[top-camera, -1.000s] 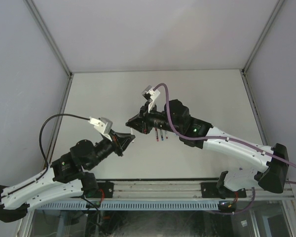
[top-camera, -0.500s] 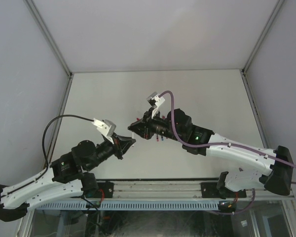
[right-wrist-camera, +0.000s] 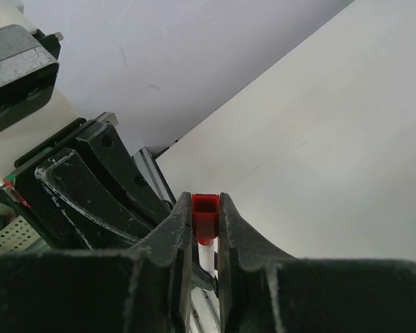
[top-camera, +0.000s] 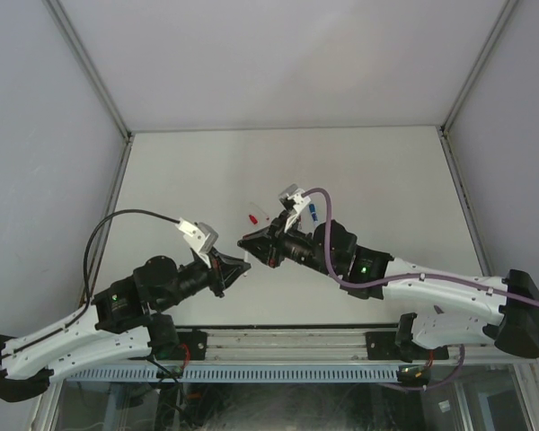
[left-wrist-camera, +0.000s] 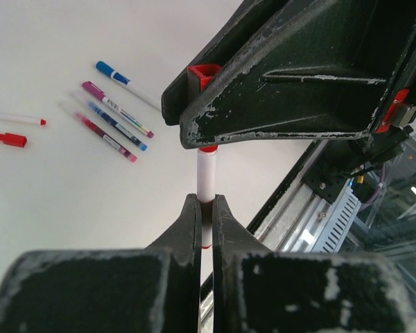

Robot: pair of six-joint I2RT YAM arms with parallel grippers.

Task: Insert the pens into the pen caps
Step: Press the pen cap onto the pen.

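Both my arms reach inward, tips nearly touching; left gripper [left-wrist-camera: 204, 209] pinches a pen [left-wrist-camera: 206, 170], right gripper [right-wrist-camera: 204, 202] pinches a red cap [left-wrist-camera: 203, 72].

The top camera looked down from high above the near edge onto the whole table [top-camera: 198, 171]. Both wrist cameras sat very close, facing each other, sharing the red cap [right-wrist-camera: 205, 208] between them
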